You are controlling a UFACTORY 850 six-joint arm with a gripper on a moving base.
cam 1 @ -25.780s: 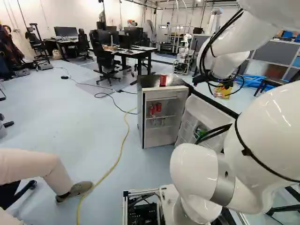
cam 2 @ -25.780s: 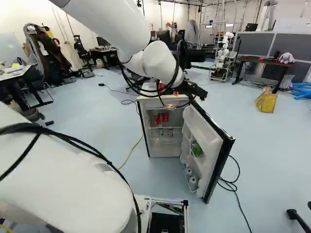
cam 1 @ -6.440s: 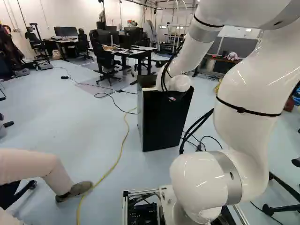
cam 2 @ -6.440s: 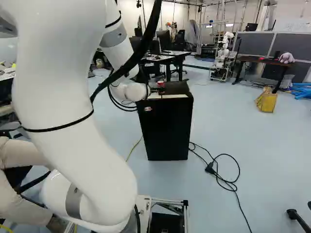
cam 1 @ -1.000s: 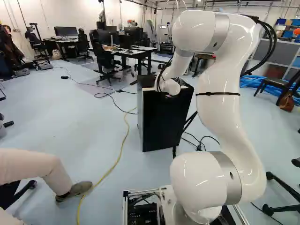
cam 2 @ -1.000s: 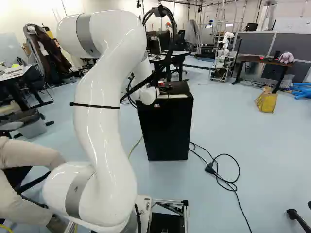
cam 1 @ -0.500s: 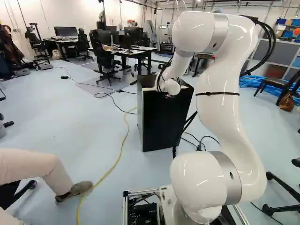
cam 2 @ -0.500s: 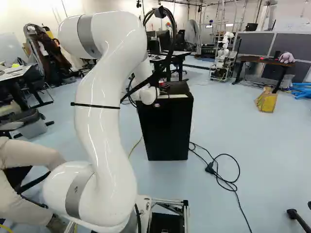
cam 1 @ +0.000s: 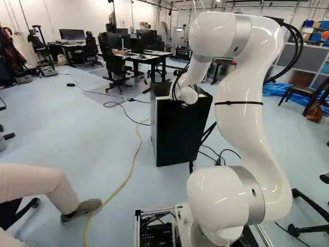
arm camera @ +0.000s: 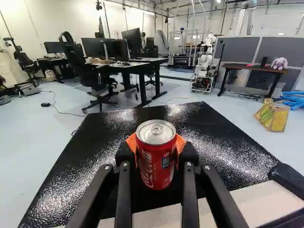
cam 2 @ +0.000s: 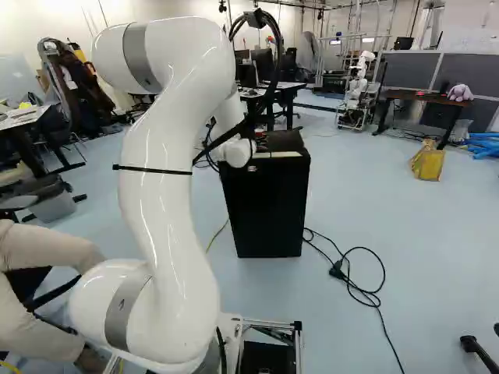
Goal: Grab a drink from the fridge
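Jaws clamp red can (arm camera: 156, 164) from both sides; too light a squeeze could drop it onto fridge top (arm camera: 102, 130) when lifted.

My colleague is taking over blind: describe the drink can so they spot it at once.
Ahead of the arm stands a closed black fridge. At its speckled black top, the claw's orange pads hold an upright drink can. Its red side and silver lid set it apart from the black top and fingers around it.
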